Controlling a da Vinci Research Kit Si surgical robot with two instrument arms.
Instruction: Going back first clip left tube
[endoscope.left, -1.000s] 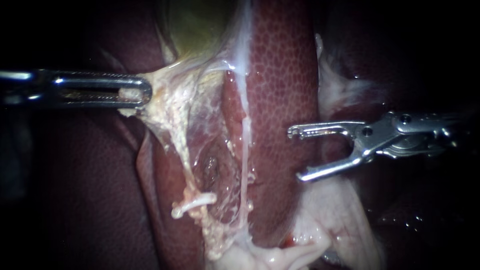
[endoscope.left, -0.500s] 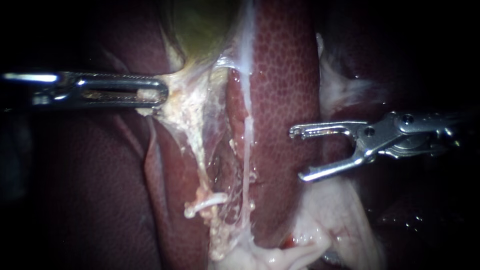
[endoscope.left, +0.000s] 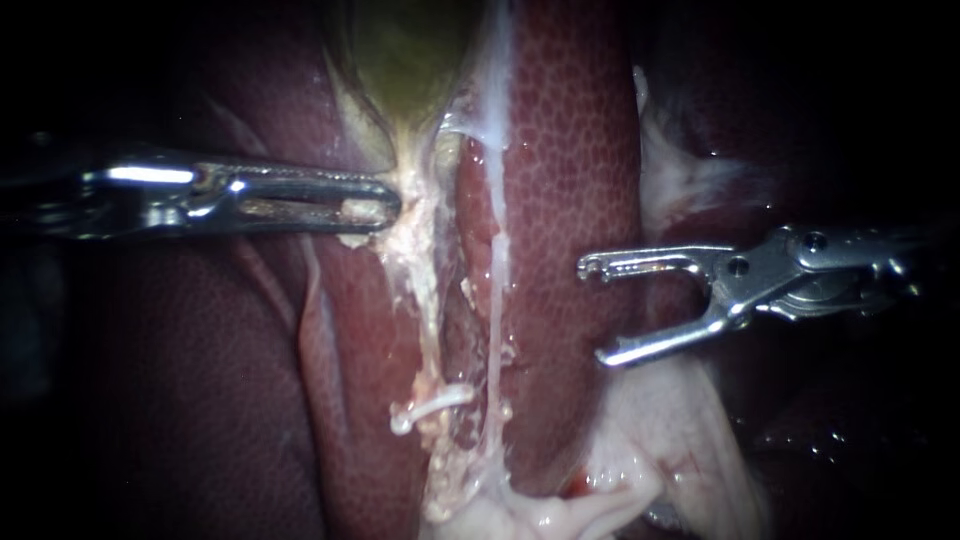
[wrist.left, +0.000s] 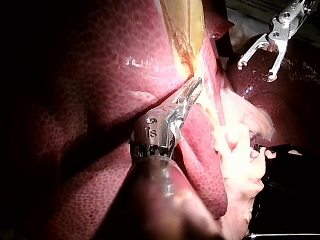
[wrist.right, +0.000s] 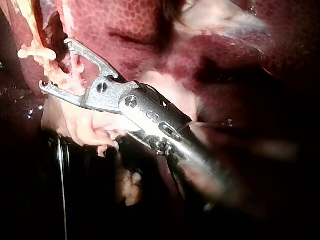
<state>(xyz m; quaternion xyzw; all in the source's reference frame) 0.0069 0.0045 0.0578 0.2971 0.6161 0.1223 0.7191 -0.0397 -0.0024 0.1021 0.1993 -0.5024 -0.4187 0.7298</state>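
- Gallbladder (endoscope.left: 405, 60): top centre of the endoscope view, with liver (endoscope.left: 570, 200) on either side of it.
- Strand of tissue (endoscope.left: 428, 300): runs down from the gallbladder's lower end to the bottom centre.
- Left tool (endoscope.left: 385, 208): enters from the left and lies level, jaws closed on the strand's upper end, just under the gallbladder.
- Thin tube (endoscope.left: 495, 300): just right of the strand and parallel to it, along the liver's edge.
- White clip (endoscope.left: 430, 405): lies across the strand's lower part.
- Right tool (endoscope.left: 593, 310): enters from the right, jaws apart, over the liver and well right of the thin tube.
- Pale tissue mass (endoscope.left: 660, 440): below the right tool.
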